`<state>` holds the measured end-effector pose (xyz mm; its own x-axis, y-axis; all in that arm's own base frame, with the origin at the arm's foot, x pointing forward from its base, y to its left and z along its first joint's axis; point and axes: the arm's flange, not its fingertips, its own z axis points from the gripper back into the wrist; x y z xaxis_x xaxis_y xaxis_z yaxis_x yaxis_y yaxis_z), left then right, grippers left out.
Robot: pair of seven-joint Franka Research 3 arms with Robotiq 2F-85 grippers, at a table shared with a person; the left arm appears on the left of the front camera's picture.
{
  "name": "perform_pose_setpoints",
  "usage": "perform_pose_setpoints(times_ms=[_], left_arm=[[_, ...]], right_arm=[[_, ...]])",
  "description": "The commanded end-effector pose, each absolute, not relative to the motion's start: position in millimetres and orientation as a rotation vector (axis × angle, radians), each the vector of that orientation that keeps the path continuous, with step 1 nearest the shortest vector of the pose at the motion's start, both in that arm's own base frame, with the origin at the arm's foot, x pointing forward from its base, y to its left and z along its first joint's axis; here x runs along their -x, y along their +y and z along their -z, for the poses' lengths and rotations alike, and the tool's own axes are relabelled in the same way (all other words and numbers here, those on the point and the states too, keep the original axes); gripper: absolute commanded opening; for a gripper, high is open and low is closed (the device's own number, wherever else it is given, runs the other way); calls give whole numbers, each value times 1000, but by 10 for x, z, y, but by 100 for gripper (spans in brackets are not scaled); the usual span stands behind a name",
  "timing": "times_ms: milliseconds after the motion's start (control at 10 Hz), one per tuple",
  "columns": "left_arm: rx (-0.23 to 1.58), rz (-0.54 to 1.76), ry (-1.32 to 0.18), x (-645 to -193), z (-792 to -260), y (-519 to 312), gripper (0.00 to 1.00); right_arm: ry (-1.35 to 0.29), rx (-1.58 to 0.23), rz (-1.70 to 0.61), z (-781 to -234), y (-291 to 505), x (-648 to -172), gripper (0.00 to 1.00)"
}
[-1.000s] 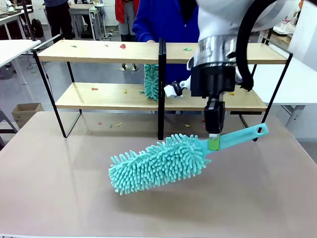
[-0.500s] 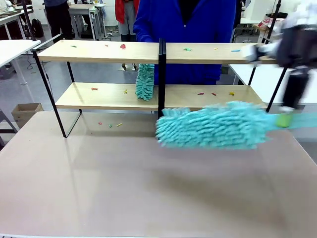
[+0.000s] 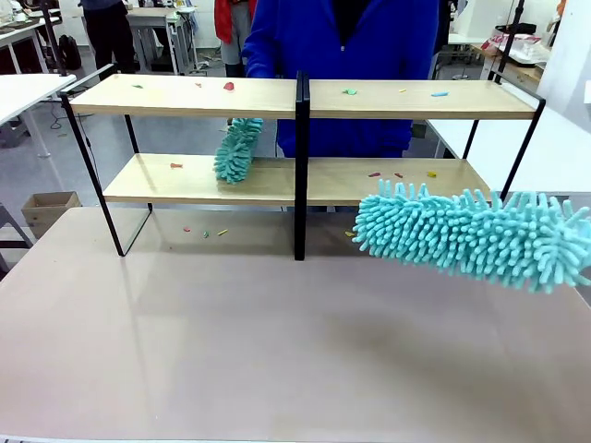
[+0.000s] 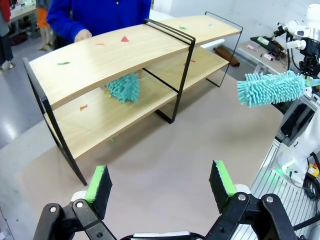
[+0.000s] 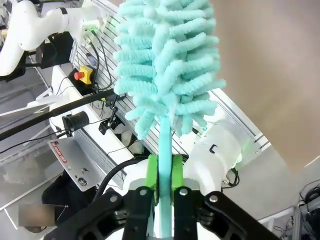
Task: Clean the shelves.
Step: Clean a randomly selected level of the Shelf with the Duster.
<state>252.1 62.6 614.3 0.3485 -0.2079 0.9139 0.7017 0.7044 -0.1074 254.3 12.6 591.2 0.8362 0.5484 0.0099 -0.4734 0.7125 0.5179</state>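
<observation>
Two-tier shelves [image 3: 166,95] stood along the far side of a brown bench [image 3: 231,369]. Their two light-wood boards ran left to right in a thin black frame, with a black upright at the middle and the open front facing the near side. Small coloured scraps [image 3: 374,173] lay scattered on both boards.

The right claw [image 5: 164,167] was pressed together on the thin handle of a fluffy teal duster [image 3: 471,235], with a green pad on each side of the handle. The duster's head hung in the air above the right part of the bench, well out in front of the right half of the lower board and not touching it. Its long axis lay nearly parallel to the boards, sloping a little down to the right. The free tip pointed left, toward the central upright. From that tip, the lower board lay beyond it, toward the far side. The right arm was therefore the nearer one for the right half, and reaching the scraps looked like a push away from the near side.

The left claw [image 4: 161,182] was spread wide and empty. It hung back over the near part of the bench, well apart from the shelves.

A person in blue [image 3: 351,46] stood behind the shelves. A second teal duster [image 3: 236,149] hung tip-down onto the left half of the lower board.
</observation>
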Motion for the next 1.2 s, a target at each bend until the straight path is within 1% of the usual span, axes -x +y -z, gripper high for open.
perform_pose_setpoints(times_ms=[0,200,400,500,600,700,900,1000,1100], left_arm=[[543,628,-1056,-2526,-6137,626,100],[543,628,-1056,-2526,-6137,626,100],[543,628,-1056,-2526,-6137,626,100],[543,628,-1056,-2526,-6137,626,100],[543,628,-1056,-2526,-6137,626,100],[543,628,-1056,-2526,-6137,626,100],[543,628,-1056,-2526,-6137,626,100],[543,628,-1056,-2526,-6137,626,100],[543,628,-1056,-2526,-6137,626,100]], right_arm=[[130,-539,-580,-5874,195,-2599,12],[153,-524,-594,-5882,258,-2670,12],[182,-464,-631,-5902,567,-2894,12],[189,-434,-616,-5888,868,-3081,12],[190,-448,-656,-5822,1272,-3283,12],[229,-402,-675,-5717,1659,-3421,12],[254,-349,-714,-5556,2181,-3515,12],[470,-302,-848,-5577,2203,-3436,12],[239,-384,-727,-5483,2086,-3414,12]])
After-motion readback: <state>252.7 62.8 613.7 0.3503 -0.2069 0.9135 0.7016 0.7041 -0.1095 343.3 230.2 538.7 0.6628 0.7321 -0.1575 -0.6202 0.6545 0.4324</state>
